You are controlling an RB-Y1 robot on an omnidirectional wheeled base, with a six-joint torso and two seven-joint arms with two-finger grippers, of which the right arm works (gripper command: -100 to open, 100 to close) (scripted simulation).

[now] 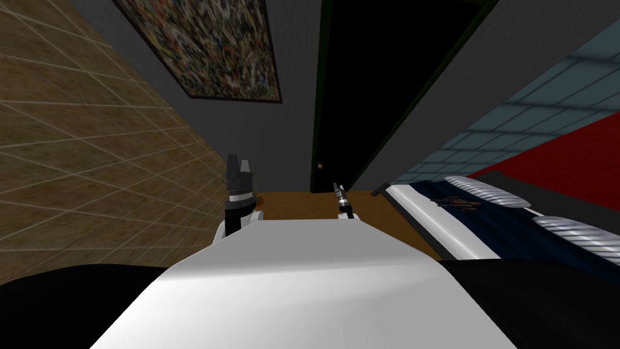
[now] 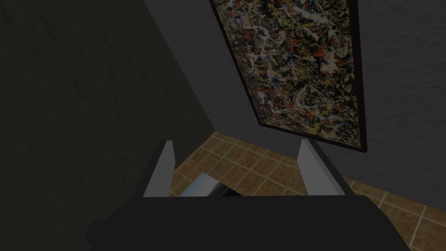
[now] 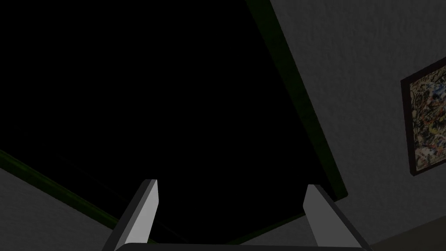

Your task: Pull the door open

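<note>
Right hand [image 1: 336,189] is hanging just above the chest tip in the head view, pointing toward the door [image 1: 363,91] but well short of it. Left hand [image 1: 238,174] is sitting off to the side, aimed at the wall under the painting [image 1: 206,42]. The door is showing as a near-black panel in a dark green frame straight ahead, with a small orange knob [image 1: 319,164] low on its edge nearest the painting. A bed [image 1: 418,212] is lying along the robot's right, carrying two striped pillows [image 1: 487,191].

Left wrist view: the left hand's fingers [image 2: 161,172] are standing wide apart, holding nothing and looking at the painting and the brown tiled floor [image 2: 261,170].

Right wrist view: the right hand's fingers [image 3: 143,213] are also spread apart with nothing between them. They are facing the black door panel, with the green frame [image 3: 300,100] running past it.

Step, as I'm reading it: this is the approach, with nothing gripped yet and the door looking closed. The next move is calling for the right hand to line up on the knob, straddle it with open fingers, clamp, then draw back. The bed beside the robot is limiting room for backing up.

Count: one door, one knob, one painting, one bed, two pillows, two hands.
</note>
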